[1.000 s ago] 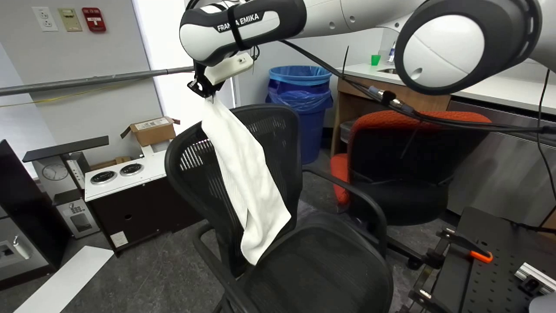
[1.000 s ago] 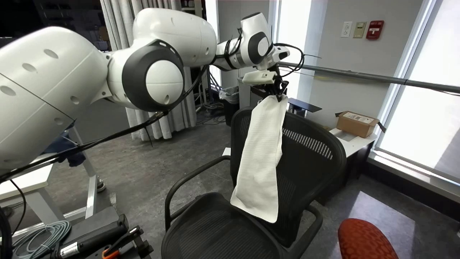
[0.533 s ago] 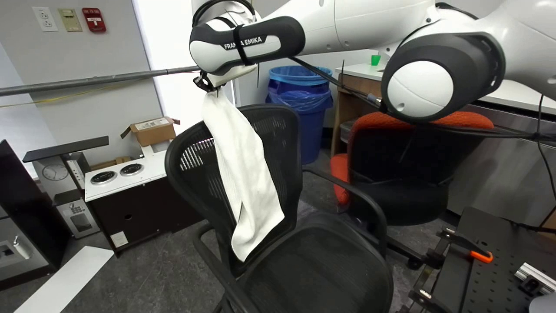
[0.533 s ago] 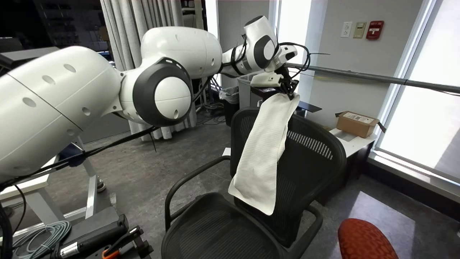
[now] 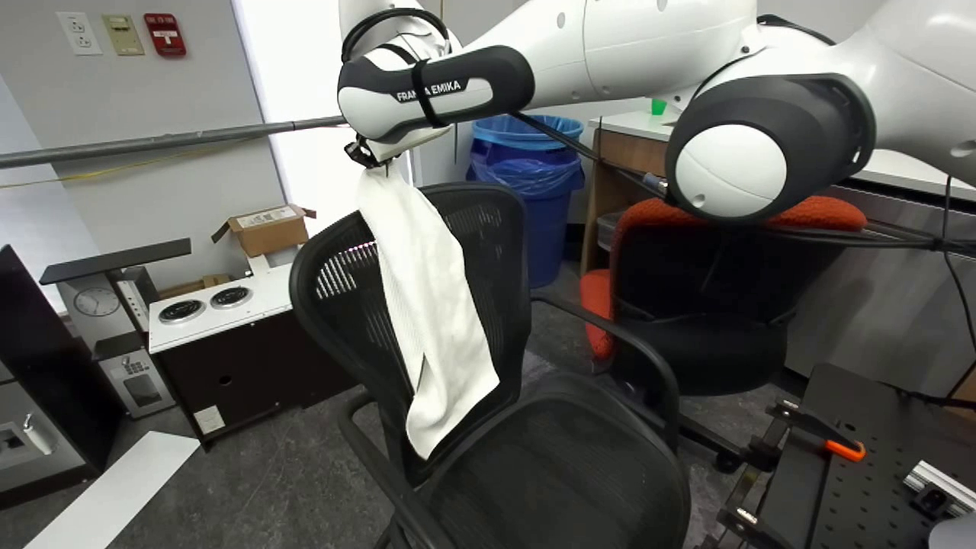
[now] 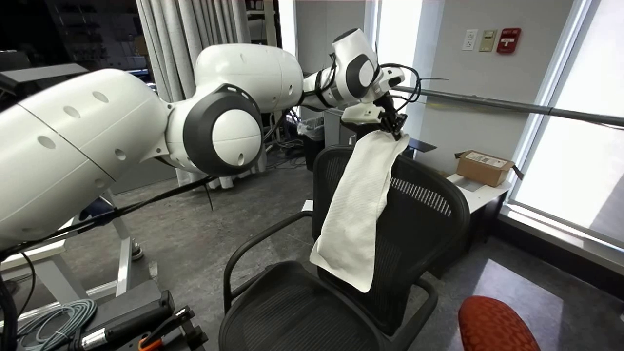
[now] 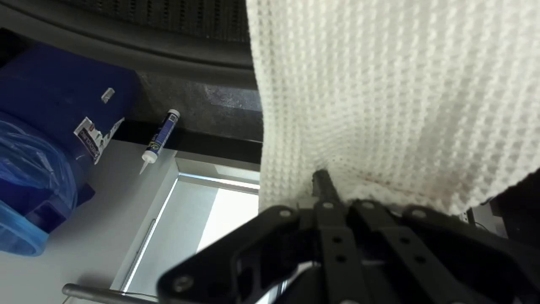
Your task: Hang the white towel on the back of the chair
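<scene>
The white towel hangs down the front of the black mesh chair. It shows in both exterior views (image 5: 438,305) (image 6: 358,204), and its weave fills much of the wrist view (image 7: 400,93). The chair's backrest (image 5: 488,236) (image 6: 419,204) stands behind the towel; its dark top rim (image 7: 126,50) shows in the wrist view. My gripper (image 5: 377,163) (image 6: 396,135) is shut on the towel's upper end, just above and behind the top rim. In the wrist view the fingers (image 7: 337,185) are close together and the cloth bunches at them; one fingertip is hidden by cloth.
A grey horizontal bar (image 5: 175,139) (image 6: 487,101) runs behind the gripper. A blue bin (image 5: 526,175) and a red-backed chair (image 5: 740,210) stand beside the black chair. A toy stove (image 5: 229,313) and a cardboard box (image 5: 268,230) (image 6: 485,168) are behind it.
My gripper has moved backward over the chair's top rim, then slightly down, with the towel held. The towel's lower end has drawn up a little toward the backrest. The arm's elbow has lowered.
</scene>
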`<state>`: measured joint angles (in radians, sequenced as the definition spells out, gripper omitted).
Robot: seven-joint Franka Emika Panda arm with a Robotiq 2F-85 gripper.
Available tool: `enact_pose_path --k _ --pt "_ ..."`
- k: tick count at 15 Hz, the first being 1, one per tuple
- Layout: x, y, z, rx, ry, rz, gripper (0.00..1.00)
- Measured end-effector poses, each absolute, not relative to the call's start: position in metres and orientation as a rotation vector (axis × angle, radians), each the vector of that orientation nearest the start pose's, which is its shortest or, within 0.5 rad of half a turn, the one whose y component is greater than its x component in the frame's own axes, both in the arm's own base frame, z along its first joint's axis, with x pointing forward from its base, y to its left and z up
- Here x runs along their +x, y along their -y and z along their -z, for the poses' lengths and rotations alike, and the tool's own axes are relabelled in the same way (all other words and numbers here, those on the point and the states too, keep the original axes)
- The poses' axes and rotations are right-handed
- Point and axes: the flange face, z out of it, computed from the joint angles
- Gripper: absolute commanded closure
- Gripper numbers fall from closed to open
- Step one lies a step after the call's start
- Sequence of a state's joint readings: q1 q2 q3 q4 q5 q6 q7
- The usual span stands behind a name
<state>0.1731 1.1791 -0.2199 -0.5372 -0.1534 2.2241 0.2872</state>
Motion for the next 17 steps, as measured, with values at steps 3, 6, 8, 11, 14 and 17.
enact_pose_path --k 3,6,8,11,14,17 --pt "0.8410 -0.0755 -0.3615 -3.240 -0.135 0.948 0.71" --pt "0.8409 -0.0759 -0.3596 -3.242 -0.132 0.940 0.56" --pt "0.8409 -0.0757 -0.3592 -3.242 -0.132 0.939 0.41" --pt "0.8408 -0.0757 -0.3591 -3.243 -0.133 0.939 0.19" --pt "0.8408 -0.0757 -0.3591 -3.243 -0.132 0.939 0.00" --pt "0.8406 -0.0755 -0.3585 -3.246 -0.135 0.931 0.00"
